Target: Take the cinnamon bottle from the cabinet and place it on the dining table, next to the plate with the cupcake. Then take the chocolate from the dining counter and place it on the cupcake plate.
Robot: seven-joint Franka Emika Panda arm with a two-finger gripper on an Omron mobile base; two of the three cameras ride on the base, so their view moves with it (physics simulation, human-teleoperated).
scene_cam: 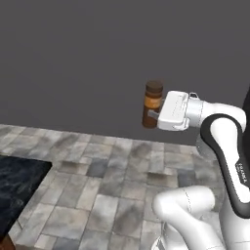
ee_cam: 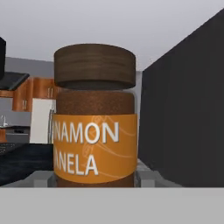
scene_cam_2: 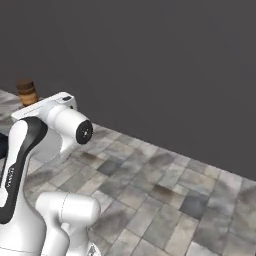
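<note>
My gripper (scene_cam: 154, 115) is shut on the cinnamon bottle (scene_cam: 153, 104), a brown cylinder with a dark cap and an orange label. It holds the bottle upright in mid-air above the tiled floor. The bottle's cap (scene_cam_2: 26, 91) peeks up behind my white hand in the right base view. Seen from the hand, the cinnamon bottle (ee_cam: 94, 118) stands close up between the two fingers (ee_cam: 41, 177). A corner of the black marbled dining table (scene_cam: 19, 180) lies low at the left. The plate, cupcake and chocolate are out of view.
A dark grey wall (scene_cam: 97, 58) runs across behind the arm, with grey stone floor tiles (scene_cam: 107, 185) below. Far off in the hand view stand orange-brown wooden cabinets (ee_cam: 37, 89) and a dark surface (ee_cam: 22, 159). A dark wall (ee_cam: 183, 113) rises at its right.
</note>
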